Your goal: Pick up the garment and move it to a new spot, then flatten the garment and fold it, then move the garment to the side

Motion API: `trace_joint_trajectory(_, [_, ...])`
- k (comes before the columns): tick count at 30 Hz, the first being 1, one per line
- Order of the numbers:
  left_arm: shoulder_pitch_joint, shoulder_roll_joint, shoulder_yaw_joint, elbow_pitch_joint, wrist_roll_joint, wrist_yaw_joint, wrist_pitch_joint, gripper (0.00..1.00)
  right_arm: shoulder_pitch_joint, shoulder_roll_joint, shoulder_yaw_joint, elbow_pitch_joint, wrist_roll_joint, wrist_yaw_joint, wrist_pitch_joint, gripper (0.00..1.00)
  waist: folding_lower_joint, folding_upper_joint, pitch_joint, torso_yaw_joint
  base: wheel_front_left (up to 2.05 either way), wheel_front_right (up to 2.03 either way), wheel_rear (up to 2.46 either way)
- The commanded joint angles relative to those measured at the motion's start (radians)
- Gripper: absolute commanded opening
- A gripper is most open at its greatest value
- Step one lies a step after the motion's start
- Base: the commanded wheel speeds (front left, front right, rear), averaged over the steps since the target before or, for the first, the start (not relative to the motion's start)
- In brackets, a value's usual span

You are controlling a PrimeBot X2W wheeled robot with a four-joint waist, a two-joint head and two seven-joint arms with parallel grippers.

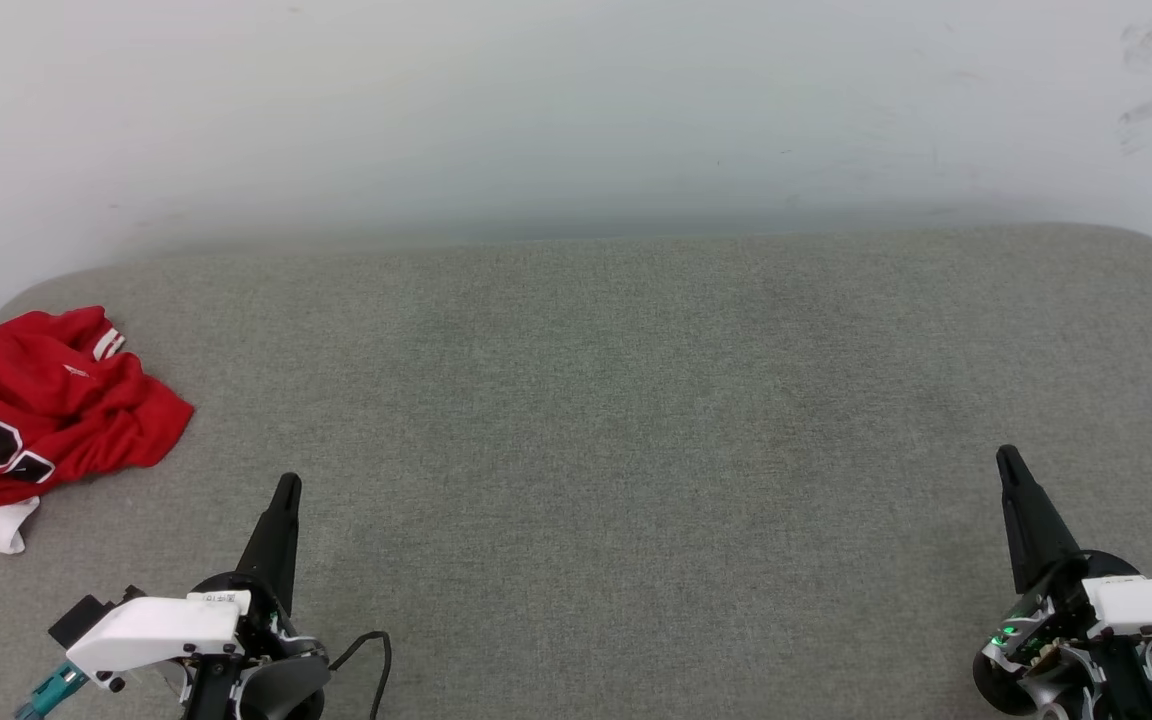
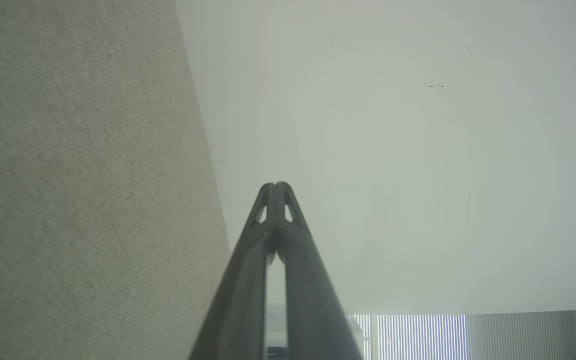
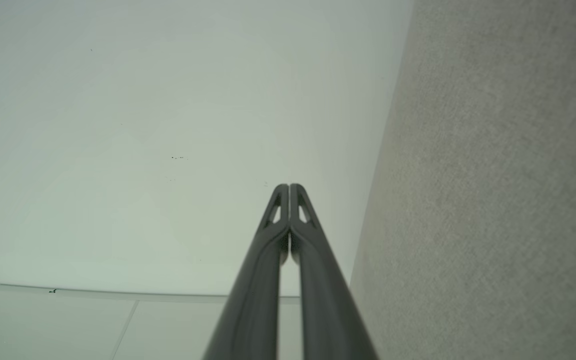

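The garment (image 1: 36,420), a bright red jersey with a black white-outlined number and white trim, lies crumpled at the far left edge of the grey fabric surface (image 1: 586,400) in the head view. My left gripper (image 1: 288,485) rests at the lower left, shut and empty, to the right of the garment and apart from it. At the lower right my right gripper (image 1: 1008,458) is shut too, holding nothing. In the left wrist view the left gripper (image 2: 276,186) has its tips pressed together against the wall. The right gripper (image 3: 289,186) looks the same in the right wrist view.
A pale wall (image 1: 576,110) rises behind the grey surface, whose back corners are rounded. A black cable (image 1: 376,660) loops beside the left wrist. Window blinds (image 2: 418,335) show in the left wrist view.
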Motion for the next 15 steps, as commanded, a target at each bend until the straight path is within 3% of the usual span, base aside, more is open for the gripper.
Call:
trace_joint_trajectory(1, [-0.006, -0.001, 0.002, 0.000, 0.002, -0.002, 0.001, 0.00, -0.012, 0.003, 0.000, 0.001, -0.004, 0.000, 0.001, 0.00, 0.0000, -0.0001, 0.000, 0.000, 0.00, 0.00, 0.00])
trace_joint_trajectory(15, [-0.006, -0.001, 0.002, 0.000, 0.002, -0.002, 0.001, 0.00, -0.012, 0.003, 0.000, 0.001, -0.004, 0.000, 0.000, 0.00, 0.0000, -0.0001, 0.000, 0.000, 0.00, 0.00, 0.00])
